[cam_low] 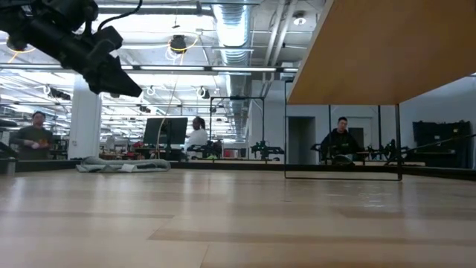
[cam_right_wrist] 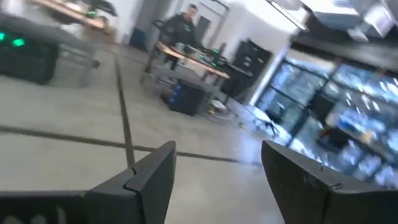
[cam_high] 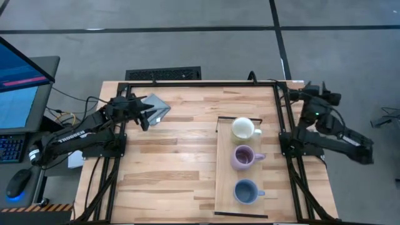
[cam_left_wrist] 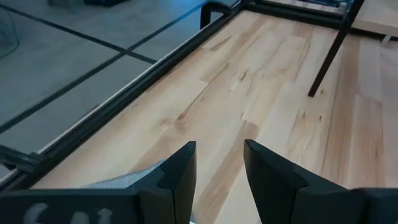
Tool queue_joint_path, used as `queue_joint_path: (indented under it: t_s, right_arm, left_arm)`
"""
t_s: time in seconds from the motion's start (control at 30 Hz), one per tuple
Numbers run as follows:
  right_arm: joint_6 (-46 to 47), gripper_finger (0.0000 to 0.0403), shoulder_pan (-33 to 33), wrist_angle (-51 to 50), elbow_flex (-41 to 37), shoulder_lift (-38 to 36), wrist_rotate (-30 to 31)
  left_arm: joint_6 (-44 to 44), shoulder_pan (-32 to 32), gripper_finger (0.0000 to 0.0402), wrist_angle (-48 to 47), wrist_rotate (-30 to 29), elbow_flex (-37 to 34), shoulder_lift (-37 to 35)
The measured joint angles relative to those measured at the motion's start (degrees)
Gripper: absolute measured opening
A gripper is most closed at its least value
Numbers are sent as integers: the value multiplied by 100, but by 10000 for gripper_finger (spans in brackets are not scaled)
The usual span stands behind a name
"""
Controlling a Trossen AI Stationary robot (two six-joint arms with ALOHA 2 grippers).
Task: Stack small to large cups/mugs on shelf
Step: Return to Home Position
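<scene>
In the high view three mugs stand apart in a row on the shelf (cam_high: pixel 224 187), a pale plank raised on a thin dark frame on the table's right half. The cream mug (cam_high: pixel 244 128) is farthest, the lavender mug (cam_high: pixel 243 157) in the middle, the blue mug (cam_high: pixel 245 191) nearest. Each rests on its base with its handle toward the table's right. My left gripper (cam_high: pixel 145 119) (cam_low: pixel 119 78) (cam_left_wrist: pixel 219 165) is open and hovers above the table's far left part, beside the grey cloth. My right gripper (cam_high: pixel 299 94) (cam_right_wrist: pixel 217 165) is open, off the table's far right corner, facing the room.
A folded grey cloth (cam_high: pixel 157 107) (cam_low: pixel 123 164) (cam_left_wrist: pixel 127 180) lies near the table's far left corner, just beyond my left fingers. In the low view the shelf's underside (cam_low: pixel 372 52) hangs above the tabletop on thin legs. Bare tabletop lies between cloth and shelf. People sit in the room behind.
</scene>
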Motion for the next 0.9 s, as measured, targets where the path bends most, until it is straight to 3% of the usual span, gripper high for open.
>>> queue_joint_path:
  t_s: [0.1, 0.33, 0.6, 0.9]
  right_arm:
    - [376, 261, -407, -49, 2, -394, -195]
    - [853, 261, -1113, -411, -111, -1188, -2313]
    - [854, 261, -1393, 200, -587, -1290, -3808]
    - [851, 261, -1619, 1021, -1301, -1287, -4580]
  left_arm:
    - [61, 0, 125, 149, 0, 0, 1]
    - [368, 0, 125, 633, 0, -2, 1]
    - [789, 0, 125, 1096, 2, -2, 1]
    - [1121, 43, 125, 1483, 101, -2, -2]
